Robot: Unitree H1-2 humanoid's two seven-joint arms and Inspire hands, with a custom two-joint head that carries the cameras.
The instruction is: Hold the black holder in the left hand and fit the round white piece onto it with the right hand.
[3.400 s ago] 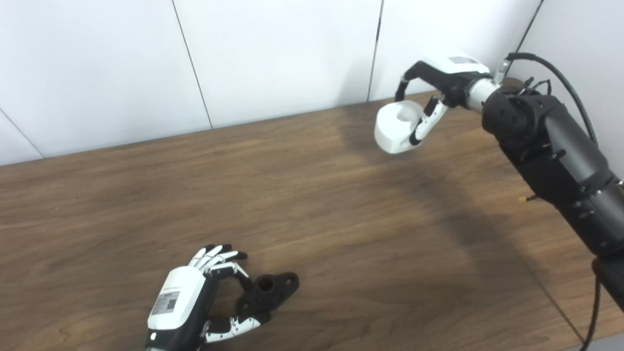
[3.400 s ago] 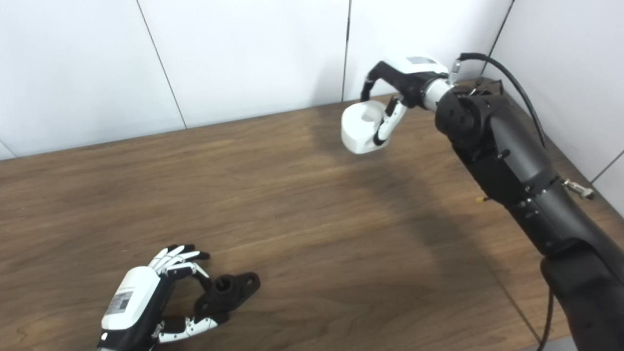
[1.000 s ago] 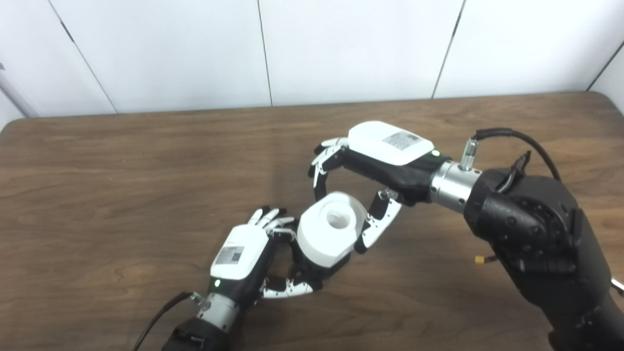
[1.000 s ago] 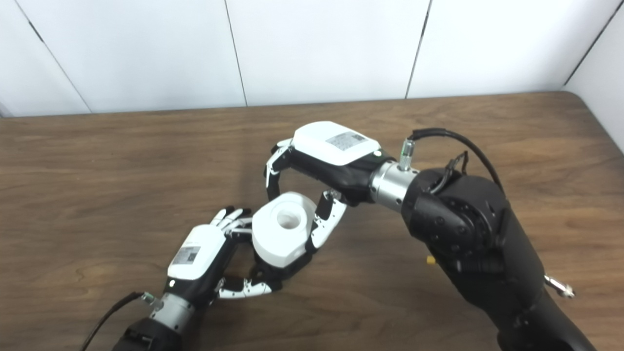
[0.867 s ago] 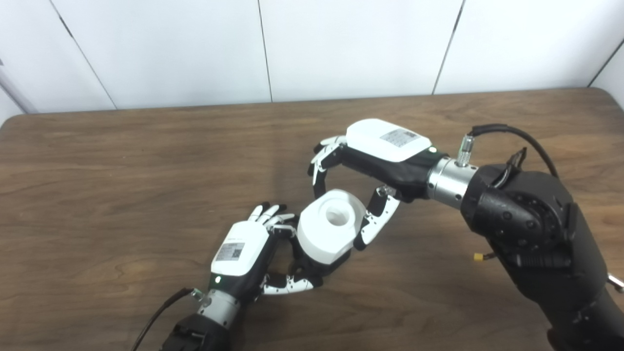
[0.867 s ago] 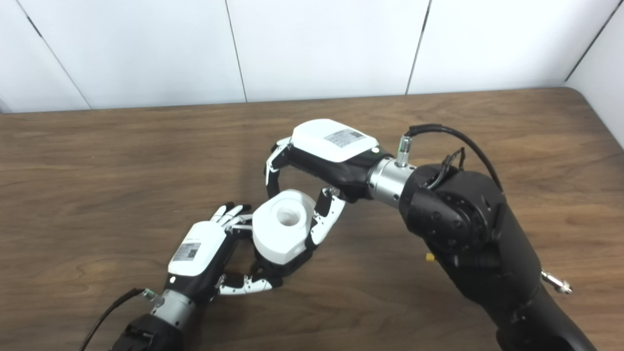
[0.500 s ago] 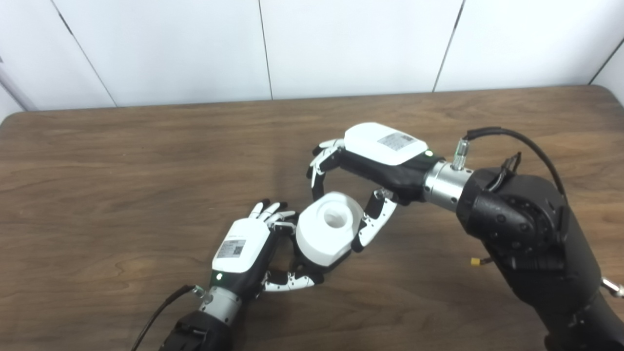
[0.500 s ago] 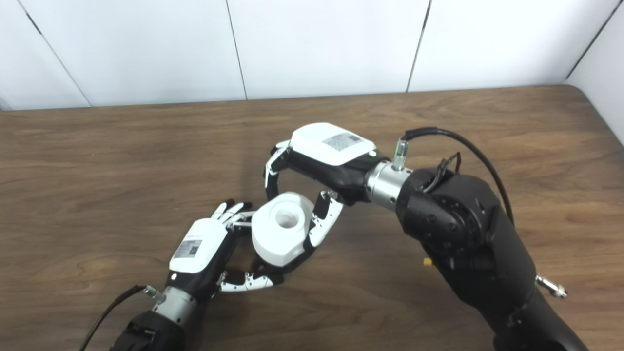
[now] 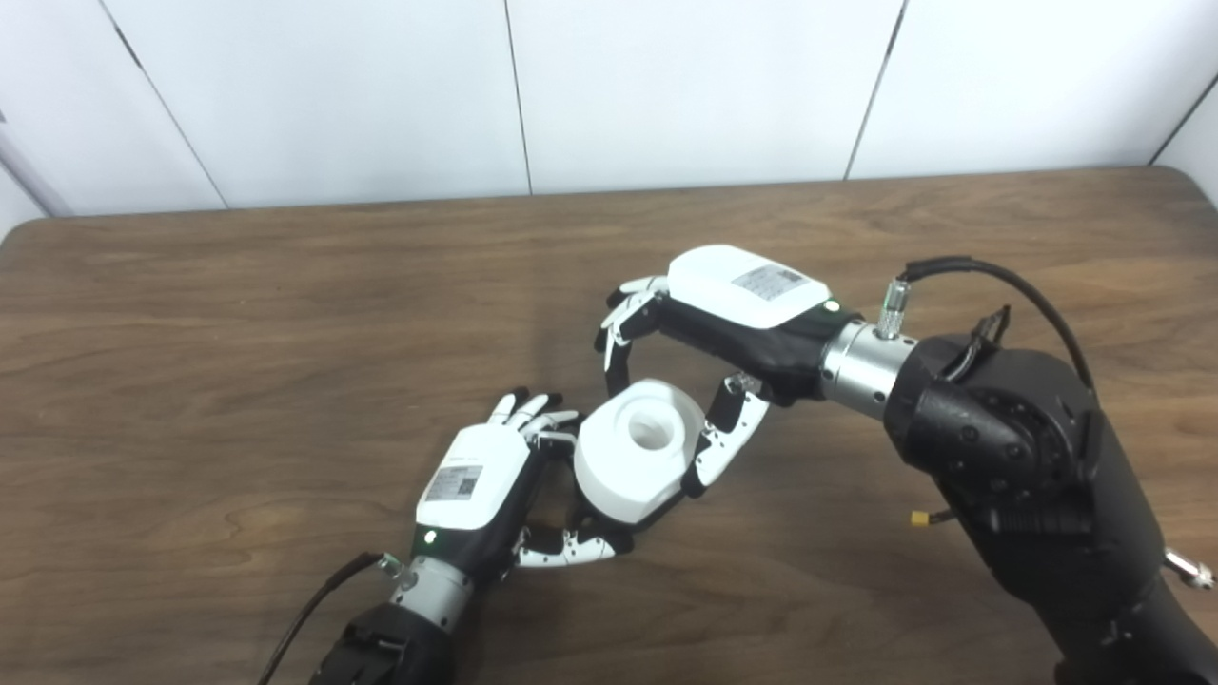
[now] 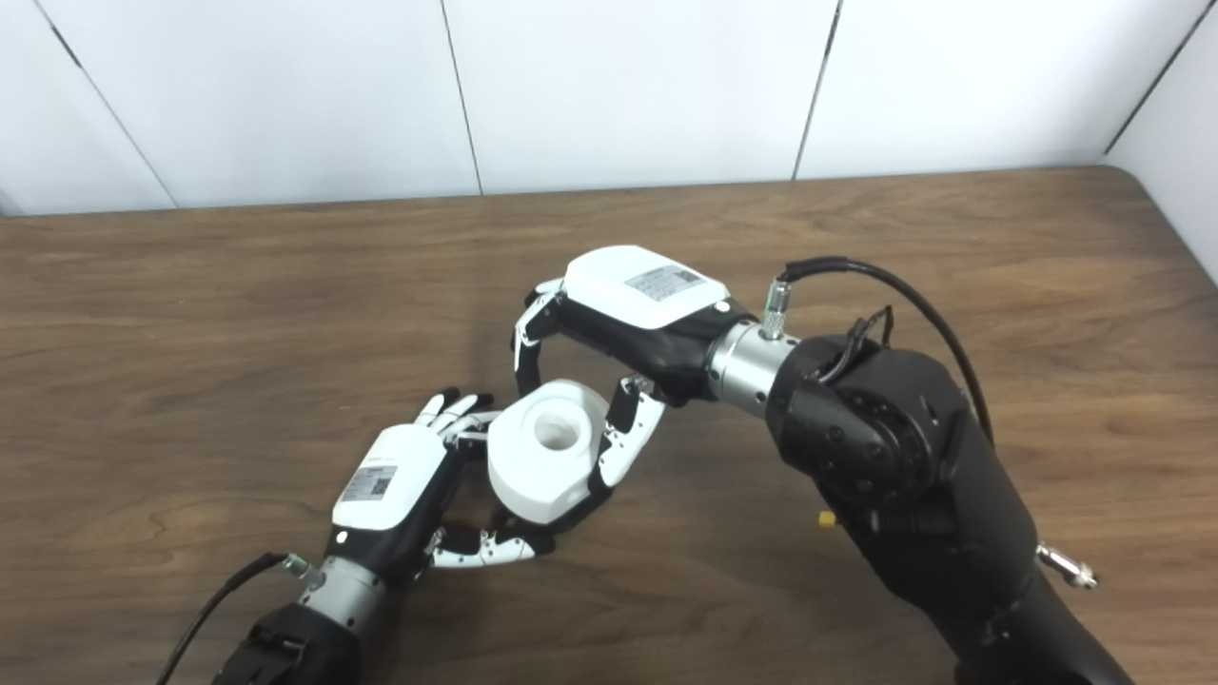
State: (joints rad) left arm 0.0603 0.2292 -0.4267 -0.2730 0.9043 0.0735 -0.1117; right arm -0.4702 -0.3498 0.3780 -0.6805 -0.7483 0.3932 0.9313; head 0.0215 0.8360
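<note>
A brown wooden desk (image 9: 238, 314) stood by a white wall. Near its front edge, the left hand (image 9: 476, 490) had its fingers closed around the black holder (image 10: 561, 518). The right hand (image 9: 704, 371) gripped the round white piece (image 9: 633, 461), sitting on top of it. If the piece tipped, I think it could jam or push the holder loose.

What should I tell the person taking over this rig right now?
Left hand: shut on the black holder, low over the table.
Right hand: shut on the round white piece, which sits on top of the holder and hides most of it.
Done: both parts picked up and brought together.
Left: whether the piece is fully seated cannot be seen; check the fit, then release the right hand.
</note>
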